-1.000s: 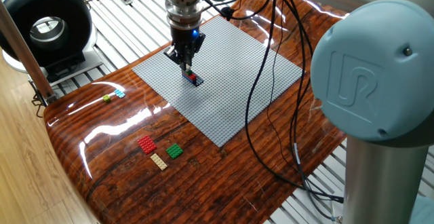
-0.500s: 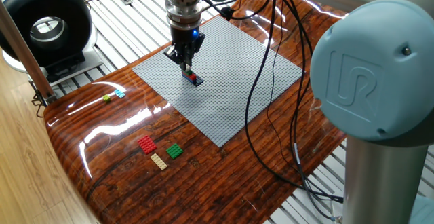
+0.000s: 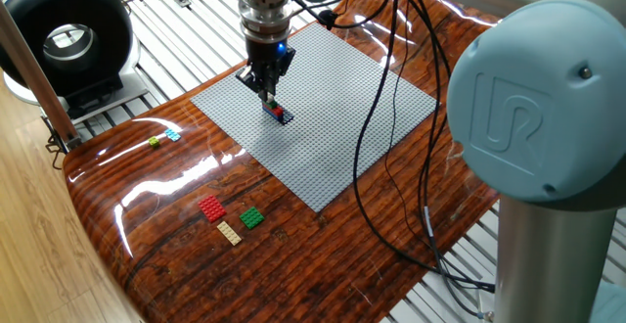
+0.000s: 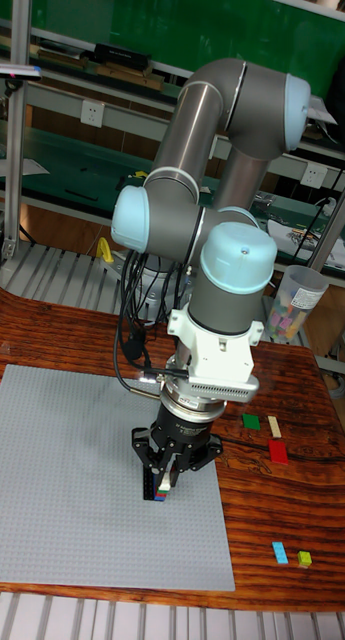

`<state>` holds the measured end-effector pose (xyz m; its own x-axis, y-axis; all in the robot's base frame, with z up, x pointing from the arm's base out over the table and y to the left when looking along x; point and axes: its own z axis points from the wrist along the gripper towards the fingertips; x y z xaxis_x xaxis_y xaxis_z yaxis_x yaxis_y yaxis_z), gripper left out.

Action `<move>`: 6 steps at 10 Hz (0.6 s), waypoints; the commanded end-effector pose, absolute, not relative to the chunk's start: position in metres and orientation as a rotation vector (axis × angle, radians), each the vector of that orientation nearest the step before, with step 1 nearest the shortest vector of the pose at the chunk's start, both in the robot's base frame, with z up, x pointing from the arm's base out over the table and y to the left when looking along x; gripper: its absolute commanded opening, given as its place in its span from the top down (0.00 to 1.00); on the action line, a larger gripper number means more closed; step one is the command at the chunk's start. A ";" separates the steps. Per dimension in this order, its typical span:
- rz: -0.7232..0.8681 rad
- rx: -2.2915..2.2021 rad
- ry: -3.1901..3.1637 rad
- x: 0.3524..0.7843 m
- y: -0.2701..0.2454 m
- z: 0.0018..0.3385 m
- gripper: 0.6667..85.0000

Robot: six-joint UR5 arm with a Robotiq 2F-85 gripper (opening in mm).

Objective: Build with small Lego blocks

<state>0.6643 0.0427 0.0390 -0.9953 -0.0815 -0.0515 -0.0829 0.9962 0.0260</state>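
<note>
wood-grain desk (image 3: 166,225) carries a grey baseplate (image 3: 333,137). tool (image 3: 268,96) stands over a small stack of lego blocks (image 3: 281,114) on the baseplate; whether it grips them cannot be told. red (image 3: 211,207), tan (image 3: 230,232) and green (image 3: 252,217) blocks lie loose on the desk.

Your work surface is a glossy dark wood-grain table (image 3: 176,264). Lying flat on it you have a large grey studded baseplate (image 3: 333,137). Off the plate, directly on the wood, you have a red brick (image 3: 211,207), a tan brick (image 3: 230,232) and a green brick (image 3: 252,217) close together; well apart from them, a light blue brick (image 3: 173,134) just beside a yellow-green brick (image 3: 155,142). Black cables (image 3: 391,196) trail across the plate and table.
</note>
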 end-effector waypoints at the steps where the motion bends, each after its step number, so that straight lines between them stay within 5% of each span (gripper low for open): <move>1: 0.069 -0.130 3.084 0.665 0.044 0.040 0.99; 6: 0.079 -0.155 3.077 0.663 0.044 0.039 0.99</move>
